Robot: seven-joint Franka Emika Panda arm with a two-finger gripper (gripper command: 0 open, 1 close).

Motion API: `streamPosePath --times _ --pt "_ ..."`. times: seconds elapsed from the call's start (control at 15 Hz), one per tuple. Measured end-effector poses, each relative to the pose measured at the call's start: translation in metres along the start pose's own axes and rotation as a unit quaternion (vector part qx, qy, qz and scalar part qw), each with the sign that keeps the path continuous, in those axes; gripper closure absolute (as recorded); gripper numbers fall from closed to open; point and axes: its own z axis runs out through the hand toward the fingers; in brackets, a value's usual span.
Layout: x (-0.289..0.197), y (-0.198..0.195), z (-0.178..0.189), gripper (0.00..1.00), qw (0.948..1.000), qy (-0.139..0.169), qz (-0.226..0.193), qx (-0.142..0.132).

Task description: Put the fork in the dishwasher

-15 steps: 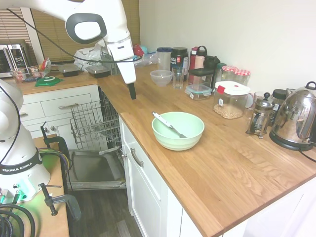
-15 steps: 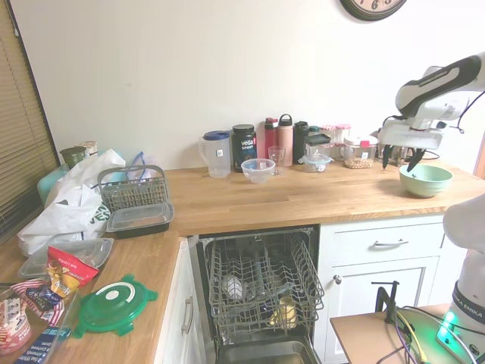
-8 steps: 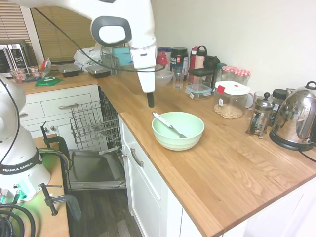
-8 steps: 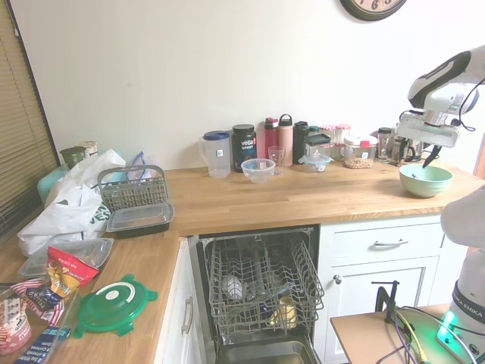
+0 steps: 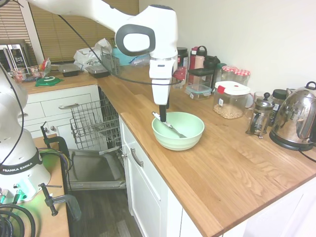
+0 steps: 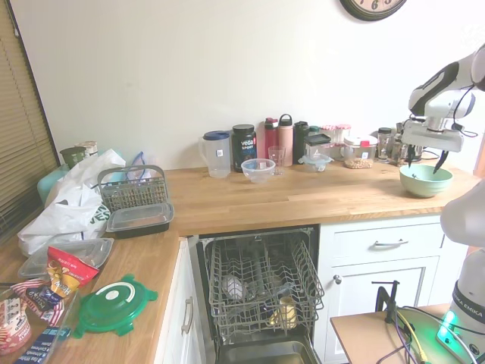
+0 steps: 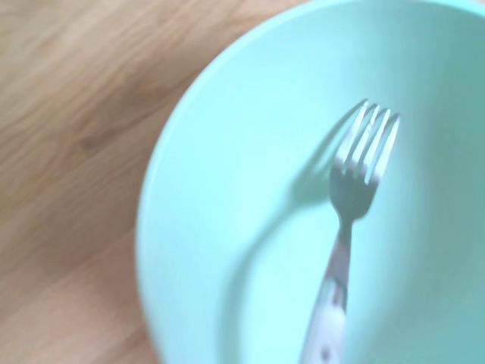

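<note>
My gripper (image 5: 162, 117) hangs straight down over the near rim of the green bowl (image 5: 189, 139), right at the handle end of the fork (image 5: 168, 124). The fork lies inside the bowl, its pale handle propped on the rim just under my fingertips and its metal head sloping away from me toward the bowl's middle. In the wrist view the fork (image 7: 347, 227) runs lengthwise across the bowl (image 7: 227, 227), tines at the far end. My fingers are spread wide apart. The dishwasher (image 5: 91, 126) stands open, well off to my side and below.
</note>
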Motion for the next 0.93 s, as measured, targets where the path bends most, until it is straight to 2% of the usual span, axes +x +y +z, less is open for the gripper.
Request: streamPosePath --times 0.2,0.47,0.53,0.93 --pt "0.017 -0.014 0.021 0.00 0.9994 -0.006 0.011 -0.031" --pt "0.012 -0.016 0.036 0.00 0.9976 -0.010 -0.003 -0.069" --pt "0.008 -0.017 0.040 1.00 0.9971 -0.011 -0.008 -0.075" --pt "0.007 -0.016 0.061 1.00 0.9954 -0.017 -0.009 -0.093"
